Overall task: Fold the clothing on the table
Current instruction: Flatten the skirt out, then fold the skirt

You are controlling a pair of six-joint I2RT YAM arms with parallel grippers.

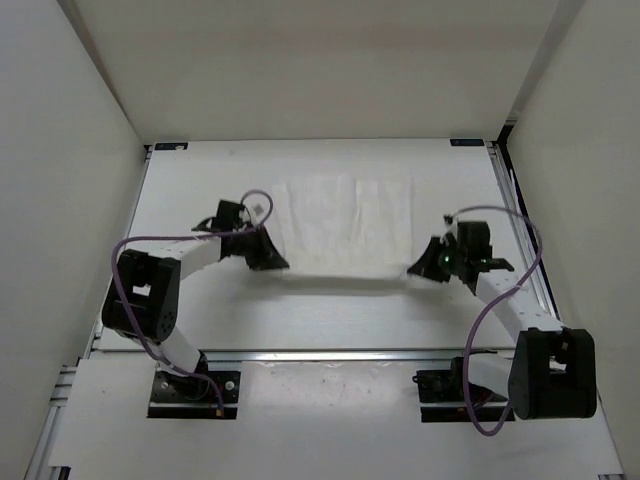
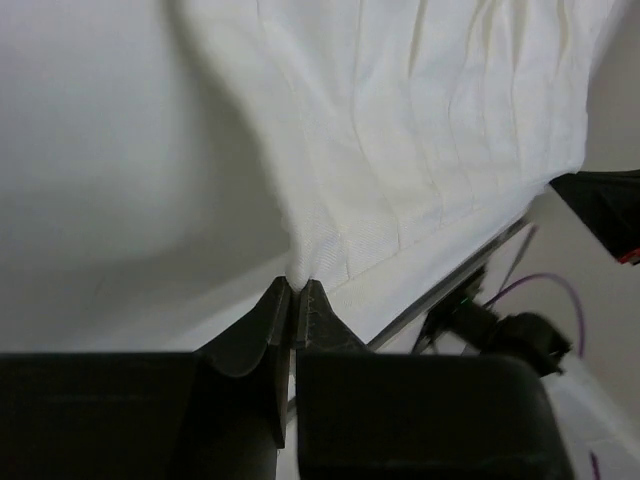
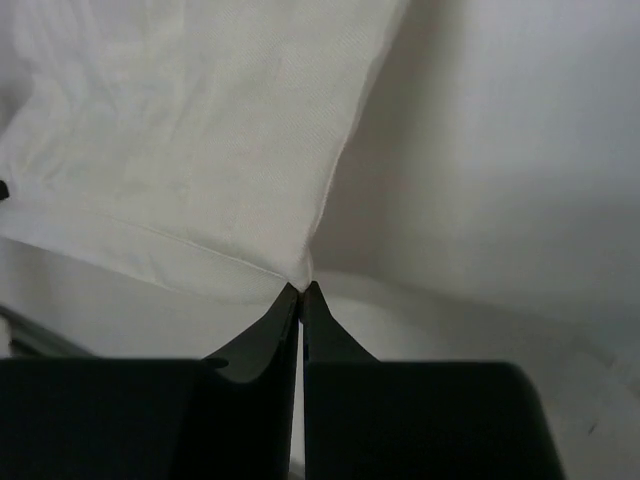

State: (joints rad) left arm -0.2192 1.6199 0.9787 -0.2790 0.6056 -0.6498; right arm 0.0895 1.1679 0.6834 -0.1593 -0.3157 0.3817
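The clothing (image 1: 345, 225) is a white creased fabric lying mid-table, its near edge lifted and stretched between both arms. My left gripper (image 1: 280, 266) is shut on the clothing's near left corner; in the left wrist view the ribbed cloth (image 2: 400, 150) rises from the pinched tips of that gripper (image 2: 296, 285). My right gripper (image 1: 412, 270) is shut on the near right corner; in the right wrist view the fabric (image 3: 200, 130) fans out up and left from the closed tips of this gripper (image 3: 302, 287).
The white table (image 1: 330, 320) is edged by an aluminium rail (image 1: 330, 353) at the front. White walls enclose the left, right and back. Purple cables (image 1: 500, 300) loop beside each arm.
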